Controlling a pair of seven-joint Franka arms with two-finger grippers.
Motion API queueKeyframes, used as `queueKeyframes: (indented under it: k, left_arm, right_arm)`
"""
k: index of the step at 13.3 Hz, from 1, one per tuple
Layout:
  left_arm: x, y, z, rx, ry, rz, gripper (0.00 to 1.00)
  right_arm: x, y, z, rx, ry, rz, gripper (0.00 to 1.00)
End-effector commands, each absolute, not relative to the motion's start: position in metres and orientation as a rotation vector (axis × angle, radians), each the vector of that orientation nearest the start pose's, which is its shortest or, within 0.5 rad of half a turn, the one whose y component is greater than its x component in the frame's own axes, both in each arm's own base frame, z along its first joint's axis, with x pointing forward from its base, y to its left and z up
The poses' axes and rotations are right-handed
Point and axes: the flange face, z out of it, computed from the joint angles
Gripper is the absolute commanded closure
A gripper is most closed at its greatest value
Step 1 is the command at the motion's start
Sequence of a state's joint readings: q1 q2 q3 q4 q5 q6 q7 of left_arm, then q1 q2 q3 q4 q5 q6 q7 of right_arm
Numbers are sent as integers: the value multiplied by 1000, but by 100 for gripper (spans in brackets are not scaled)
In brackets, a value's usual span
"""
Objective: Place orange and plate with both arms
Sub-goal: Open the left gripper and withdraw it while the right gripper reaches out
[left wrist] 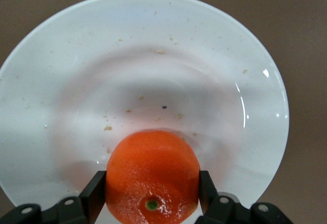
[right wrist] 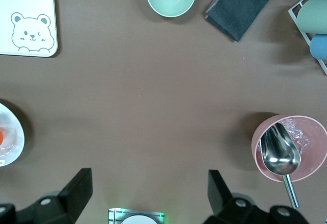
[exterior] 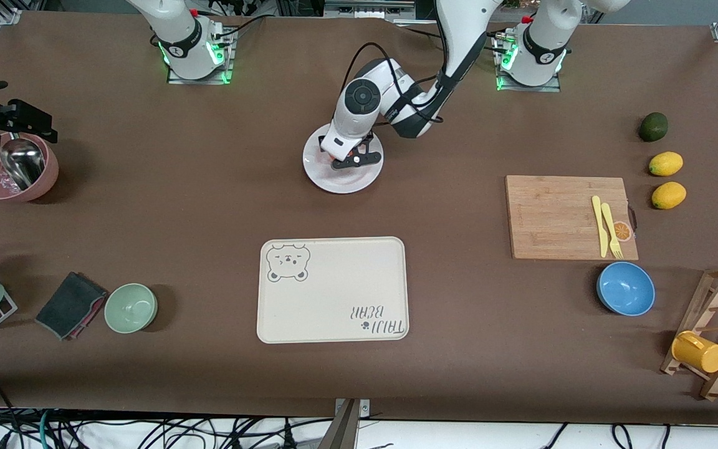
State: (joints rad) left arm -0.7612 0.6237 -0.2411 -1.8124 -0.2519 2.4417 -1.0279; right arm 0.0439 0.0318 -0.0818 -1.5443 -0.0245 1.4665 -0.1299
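Observation:
The white plate [exterior: 359,179] lies on the brown table in front of the arms' bases, near the table's middle. The orange [left wrist: 152,175] rests on the plate [left wrist: 153,45] near its middle, stem dimple up. My left gripper [exterior: 348,159] is down over the plate, and its black fingers [left wrist: 94,191] are opening on both sides of the orange [exterior: 338,165]. My right gripper [right wrist: 150,183] hangs open and empty, high over the right arm's end of the table beside the pink bowl [exterior: 13,171]. The plate [right wrist: 11,142] also shows in the right wrist view.
A cream bear-print tray [exterior: 333,290] lies nearer the front camera than the plate. The pink bowl holds a metal scoop [exterior: 21,161]. A green bowl [exterior: 131,307], a grey cloth [exterior: 71,304], a cutting board [exterior: 568,217], a blue bowl [exterior: 626,289] and two lemons [exterior: 665,164] stand around.

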Motion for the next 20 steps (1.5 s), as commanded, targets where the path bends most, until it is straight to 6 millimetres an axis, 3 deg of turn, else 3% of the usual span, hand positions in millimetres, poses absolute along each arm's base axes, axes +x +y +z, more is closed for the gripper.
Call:
queueKeyframes:
  k: [1,2,4,7,10,13,15,17,20]
  left_arm:
    - [367,-548,213,-3267,-436,393,1]
    - [368,-546,218,-3266,-436,388,1]
    - [383,-534,253,-3273,-463,366,0]
    - [426,-490,321,-3256,-560,358,0]
    - [475,-423,384,-3271,-634,304,0]
    - [502,-352,434,-3276,-530,301,0]
    - [511,-310,460,-3225,-397,205,0]
    - [519,-257,481,-3174,-185,190,0]
    - [531,-170,508,-3171,-10,231,0]
  right_arm:
    - [549,-22,612,-3142,-155,178,0]
    - [549,-20,613,-3142,-165,181,0]
    - [549,-20,613,-3143,-162,178,0]
    - [549,-14,614,-3144,-181,176,0]
    - [547,-5,608,-3140,-202,239,0]
    - [549,-6,603,-3137,-181,253,0]
    - [550,-7,601,-3135,-179,260,0]
    - [561,-2,579,-3128,-209,322,0]
    - [570,30,537,-3082,-285,489,0]
